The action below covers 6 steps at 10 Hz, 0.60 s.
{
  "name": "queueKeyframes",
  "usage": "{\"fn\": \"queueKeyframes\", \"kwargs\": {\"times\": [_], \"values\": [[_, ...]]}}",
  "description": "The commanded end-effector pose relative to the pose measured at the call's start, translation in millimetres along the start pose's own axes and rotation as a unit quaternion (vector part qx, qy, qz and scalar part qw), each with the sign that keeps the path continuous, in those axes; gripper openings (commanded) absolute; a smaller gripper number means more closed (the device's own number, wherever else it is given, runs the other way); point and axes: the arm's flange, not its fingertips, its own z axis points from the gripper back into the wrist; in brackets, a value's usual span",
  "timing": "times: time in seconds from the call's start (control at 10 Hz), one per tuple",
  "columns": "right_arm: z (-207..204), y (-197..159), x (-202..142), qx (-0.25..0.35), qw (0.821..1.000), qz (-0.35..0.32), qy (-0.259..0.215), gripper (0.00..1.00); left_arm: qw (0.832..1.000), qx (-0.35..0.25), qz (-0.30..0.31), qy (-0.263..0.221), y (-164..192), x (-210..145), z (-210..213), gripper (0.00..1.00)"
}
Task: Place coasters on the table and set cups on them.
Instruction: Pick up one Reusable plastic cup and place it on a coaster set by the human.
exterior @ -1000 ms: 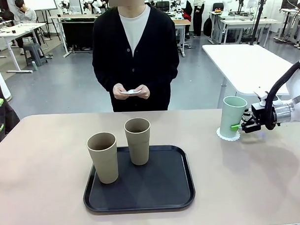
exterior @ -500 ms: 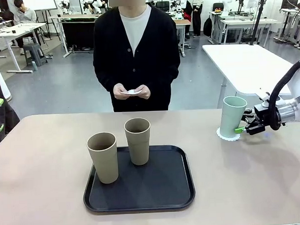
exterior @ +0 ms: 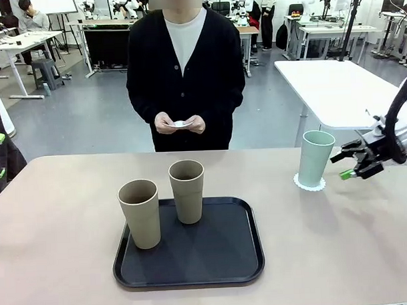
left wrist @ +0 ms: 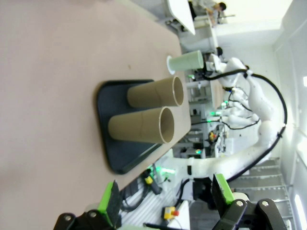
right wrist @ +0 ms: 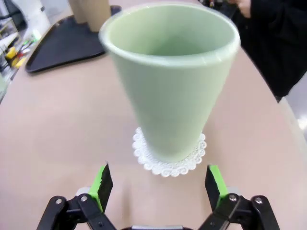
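**Backing off the mint cup: first place set**

Pulling away toward the right edge of the front view, the right gripper [exterior: 340,167] has let go. A second ago its fingers bracketed the foot of the mint cup [exterior: 315,155]; now they stand wide apart with nothing between them, slightly higher and clear of the cup. In the right wrist view the gripper [right wrist: 157,181] sits low in the frame, the cup [right wrist: 170,81] upright just ahead of it and centred on its coaster [right wrist: 168,165], whose lace shows all round the base. Cup and coaster [exterior: 310,183] rest at the right of the table [exterior: 59,218].

So one cup looks finished. The two tan cups [exterior: 140,211] [exterior: 187,191] wait on the black tray [exterior: 194,260] at lower centre. The person's hands [exterior: 164,122], upper centre, hold a small white thing [exterior: 180,124], probably more coasters. The left gripper [left wrist: 166,199] hangs with jaws apart and empty.
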Motion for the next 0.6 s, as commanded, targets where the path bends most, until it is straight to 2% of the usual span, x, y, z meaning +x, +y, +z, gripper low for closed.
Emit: {"fn": "queueKeyframes", "kwargs": {"times": [0.0, 0.2, 0.3, 0.5], "values": [[29, 76, 83, -0.032, 0.994, 0.055, 0.093, 1.00, 1.000, -0.005, -0.003, -0.002, -1, 0, 2, 1.00], [41, 112, 140, -0.072, 0.974, 0.034, 0.213, 1.00, 1.000, -0.005, -0.003, -0.002, -1, 0, 2, 1.00], [42, 120, 161, -0.097, 0.961, 0.036, 0.258, 1.00, 1.000, -0.005, -0.003, -0.002, -1, 0, 2, 1.00], [36, 138, 200, -0.123, 0.930, -0.002, 0.346, 1.00, 1.000, -0.005, -0.003, -0.002, -1, 0, 2, 1.00]]}}
